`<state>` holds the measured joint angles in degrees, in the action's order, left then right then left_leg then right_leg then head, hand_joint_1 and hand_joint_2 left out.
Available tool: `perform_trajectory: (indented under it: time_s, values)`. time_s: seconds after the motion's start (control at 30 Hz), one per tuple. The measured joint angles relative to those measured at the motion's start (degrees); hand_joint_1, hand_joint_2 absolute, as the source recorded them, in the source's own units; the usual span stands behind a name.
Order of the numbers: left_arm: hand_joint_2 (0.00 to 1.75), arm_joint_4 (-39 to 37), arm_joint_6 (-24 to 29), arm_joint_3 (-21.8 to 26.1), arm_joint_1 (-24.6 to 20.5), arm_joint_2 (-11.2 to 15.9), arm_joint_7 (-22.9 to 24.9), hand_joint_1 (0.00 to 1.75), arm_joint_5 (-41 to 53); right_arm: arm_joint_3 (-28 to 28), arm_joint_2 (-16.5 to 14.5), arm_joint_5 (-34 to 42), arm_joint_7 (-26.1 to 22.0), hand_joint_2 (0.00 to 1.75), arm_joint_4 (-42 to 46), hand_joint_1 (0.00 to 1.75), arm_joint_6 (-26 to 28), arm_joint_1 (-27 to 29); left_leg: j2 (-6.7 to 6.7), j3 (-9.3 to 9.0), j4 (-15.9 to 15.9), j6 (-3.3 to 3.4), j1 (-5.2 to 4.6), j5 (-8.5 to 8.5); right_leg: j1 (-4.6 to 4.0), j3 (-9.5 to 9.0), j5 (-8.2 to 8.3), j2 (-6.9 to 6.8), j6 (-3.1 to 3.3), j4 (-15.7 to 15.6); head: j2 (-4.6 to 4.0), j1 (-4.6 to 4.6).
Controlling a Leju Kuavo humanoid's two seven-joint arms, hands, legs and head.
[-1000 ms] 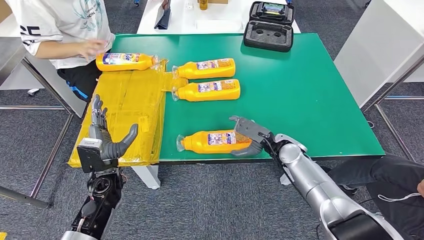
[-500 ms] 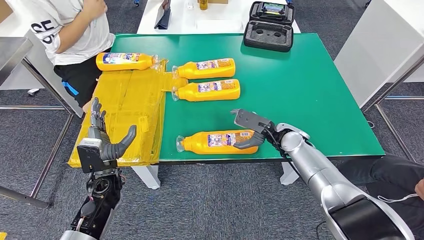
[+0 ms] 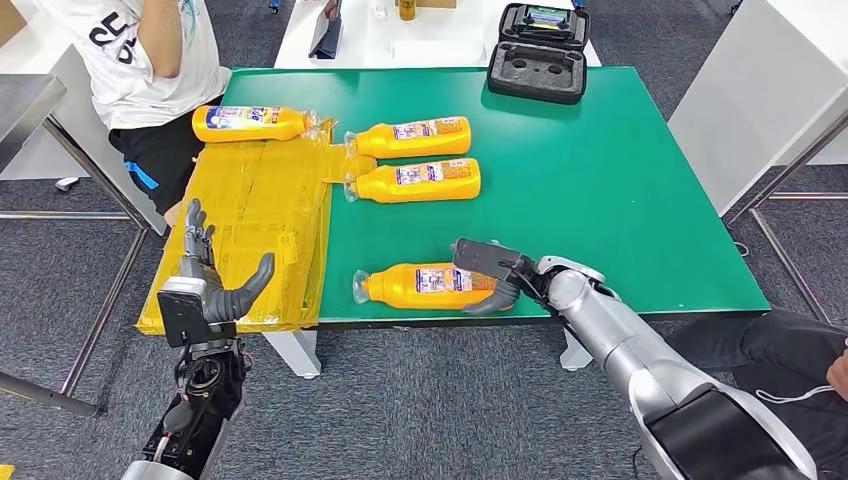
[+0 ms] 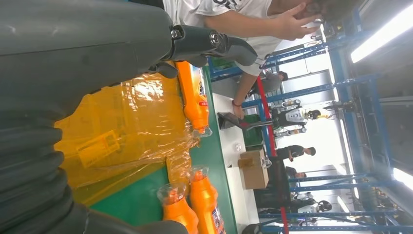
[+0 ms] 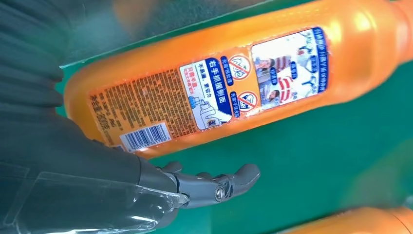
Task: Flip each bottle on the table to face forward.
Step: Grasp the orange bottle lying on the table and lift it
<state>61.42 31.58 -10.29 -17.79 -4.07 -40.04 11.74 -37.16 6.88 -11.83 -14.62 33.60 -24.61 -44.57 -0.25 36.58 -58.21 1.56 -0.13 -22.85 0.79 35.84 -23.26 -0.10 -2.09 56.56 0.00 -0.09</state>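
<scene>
At the near edge of the green counter (image 3: pixel 620 180), the right hand (image 3: pixel 487 270) hovers open at the base end of the nearest bottle (image 3: pixel 430 284), fingers stretched out past its far side. The left hand (image 3: pixel 205 275) hovers empty, fingers spread, by the yellow plastic sheet (image 3: pixel 260 215). Farther back lie three more bottles (image 3: pixel 415 158).

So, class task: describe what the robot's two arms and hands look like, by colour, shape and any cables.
The right arm is rounded, silver metal segments with a black part; the left forearm is mostly black with exposed mechanics. The right hand is dark grey with a boxy back and black cables at the wrist. The left hand has dark grey fingers, a thick grey thumb, a flat square grey wrist block and black cabling below.
</scene>
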Motion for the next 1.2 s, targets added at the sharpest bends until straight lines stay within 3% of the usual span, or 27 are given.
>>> perform_trajectory:
  time_s: [0.87,1.2]
  values:
    - [1.75,-0.69,-0.66,-0.07,0.35,-0.01,0.00,0.00,-0.25,-1.78,-1.43,-1.46,1.83,1.75,-3.89,0.00,0.69,-2.12,0.00,0.00,0.00,0.00,0.00,0.00,0.00,0.00,0.00,0.00,0.00,0.00,0.00,0.00]
    - [1.75,-2.55,-1.63,-0.17,-0.59,-0.01,0.00,0.00,-0.25,-5.86,-1.16,-8.60,5.25,1.75,-5.94,0.00,5.48,-2.06,0.01,0.00,0.00,0.00,0.00,0.00,0.00,0.03,0.00,0.01,0.00,0.00,0.00,0.00]
